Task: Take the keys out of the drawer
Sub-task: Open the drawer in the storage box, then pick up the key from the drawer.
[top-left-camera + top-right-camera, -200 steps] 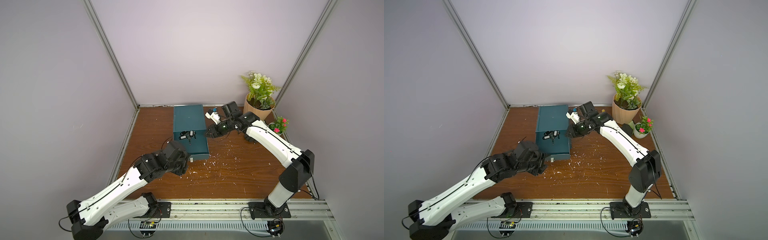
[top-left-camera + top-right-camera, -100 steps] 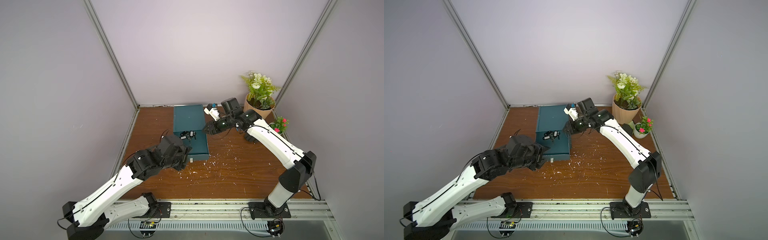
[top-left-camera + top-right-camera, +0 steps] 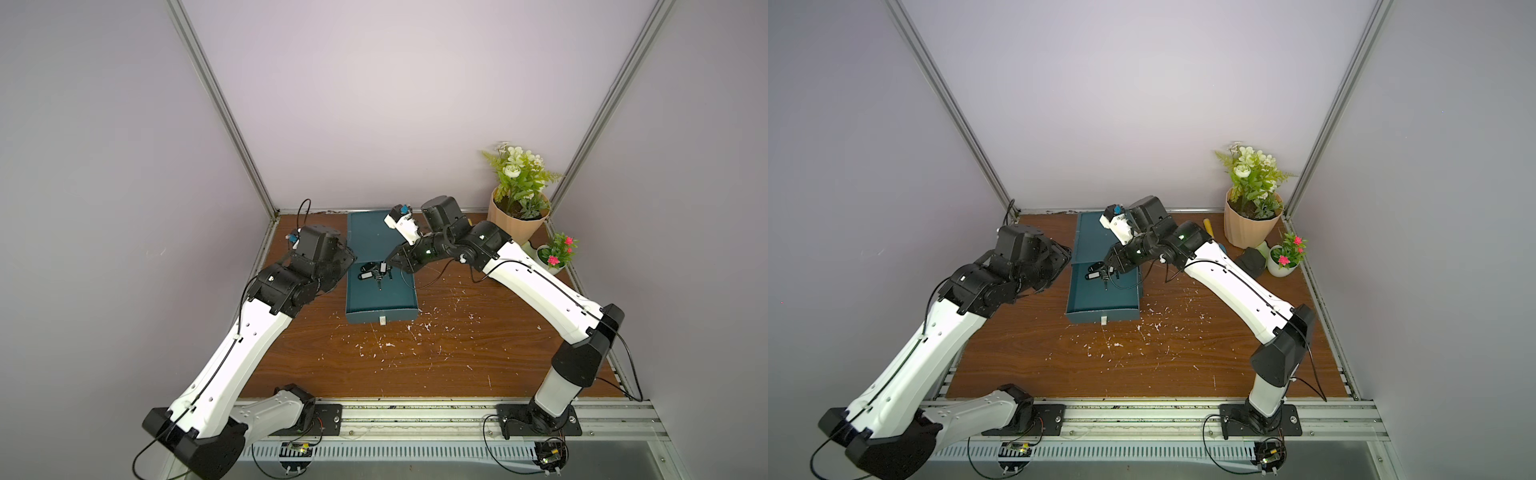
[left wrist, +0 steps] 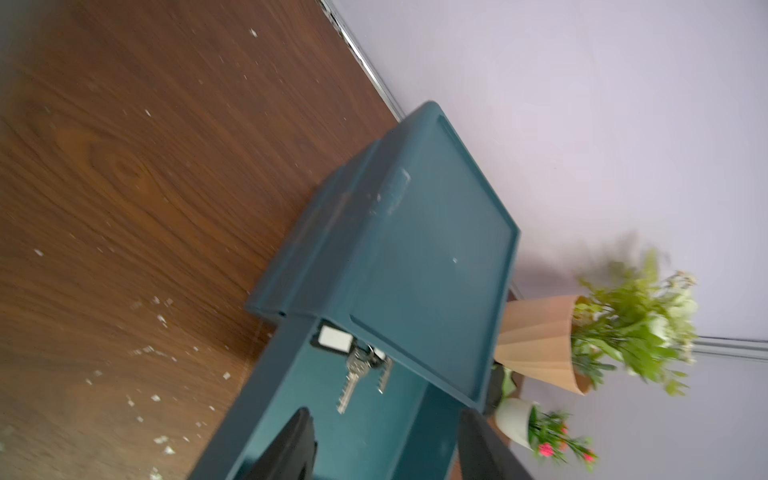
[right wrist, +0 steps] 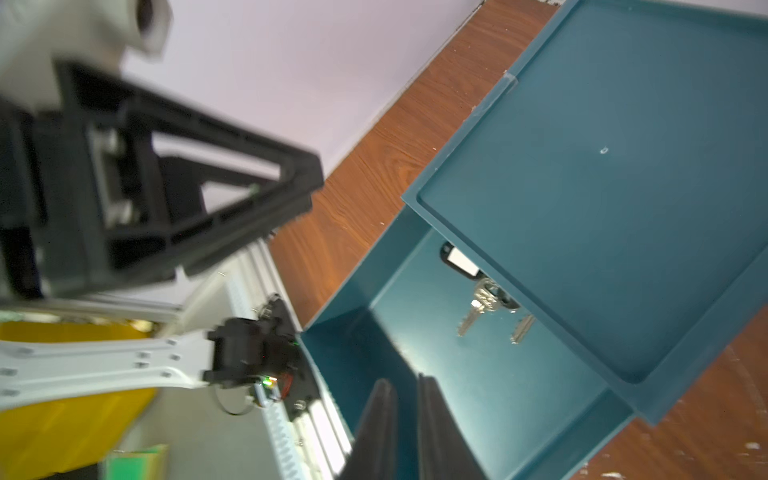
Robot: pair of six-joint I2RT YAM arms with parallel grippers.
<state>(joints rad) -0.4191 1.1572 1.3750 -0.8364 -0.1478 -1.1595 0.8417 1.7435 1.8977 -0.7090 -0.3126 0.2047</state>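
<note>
The keys (image 5: 484, 303) lie flat at the 12 o'clock end of the pulled-out drawer (image 3: 380, 322), their black tag (image 5: 459, 259) and ring half tucked beneath the front lip of the cabinet (image 3: 368, 232). The right gripper (image 5: 404, 380) reaches in from 3 o'clock and hangs over them, jaws drawn nearly together with only a slim gap and nothing between them. The likeliest failure is that such narrow jaws come down on top of the bunch instead of straddling it, and shove it toward 12 o'clock, deeper under the lip. A finger could also strike that lip. If only one blade is pinched, the rest may swing and snag on the overhang during the lift, or slip free. The left gripper (image 4: 386, 415) sits at the drawer's 9 o'clock side, jaws partly open and empty. A nudge from it could slide the drawer and shift the target, and both wrists crowd the same small opening, so they risk touching.
</note>
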